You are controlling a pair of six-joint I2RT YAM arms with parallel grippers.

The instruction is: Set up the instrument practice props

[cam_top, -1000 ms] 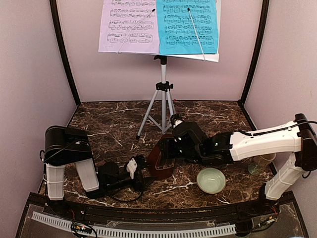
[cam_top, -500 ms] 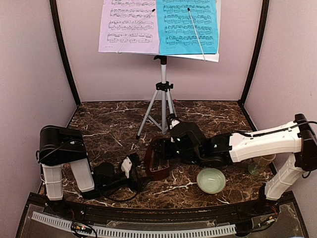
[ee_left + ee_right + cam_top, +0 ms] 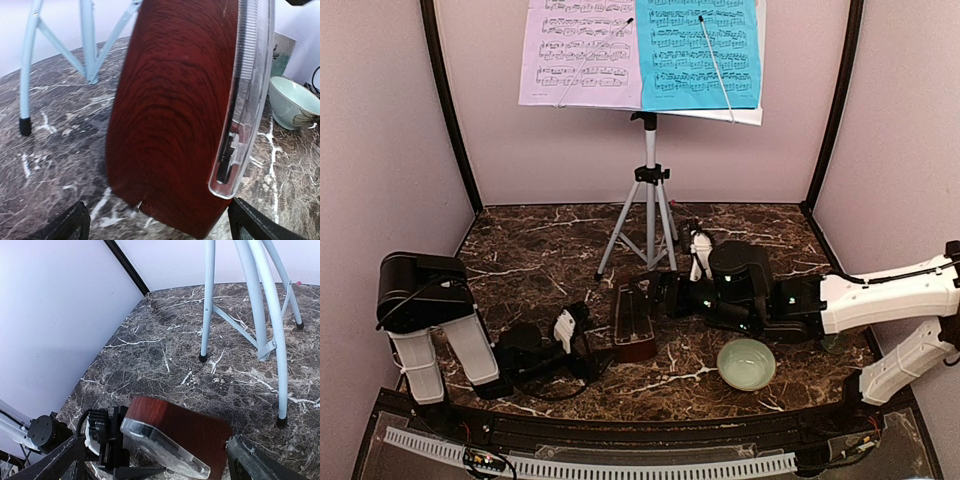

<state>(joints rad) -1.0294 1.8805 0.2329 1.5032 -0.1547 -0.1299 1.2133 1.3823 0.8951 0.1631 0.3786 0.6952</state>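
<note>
The metronome point(image 3: 635, 322) sits on the marble table point(image 3: 540, 250), about the middle from left to right and a bit toward the near edge, just in front of the stand's point(image 3: 649, 190) tripod legs. From here I can't tell whether it rests quite square on its base. Its clear cover point(image 3: 245, 100) is on. The left gripper point(image 3: 592, 350) reaches in low from the left with its fingers spread wide. In the left wrist view the metronome fills the space ahead between the two tips. There is a clear gap on one side, while the other tip is just beside the lower corner, and I can't tell if it touches. The right gripper point(image 3: 667, 297) comes in from the right at the metronome's far right side. It too is spread wide, with nothing pinched, and the metronome lies just ahead between its fingertips. A pale green bowl point(image 3: 747, 362) stands near the metronome on its right, close to the near edge and beside the right arm. The stand is at the far middle of the table with its legs planted on the marble. Its white desk point(image 3: 745, 116) is up high against the back wall. On the desk the lavender page point(image 3: 582, 55) is on the left and the cyan page point(image 3: 700, 55) on the right, side by side, each with a thin wire arm across it.
</note>
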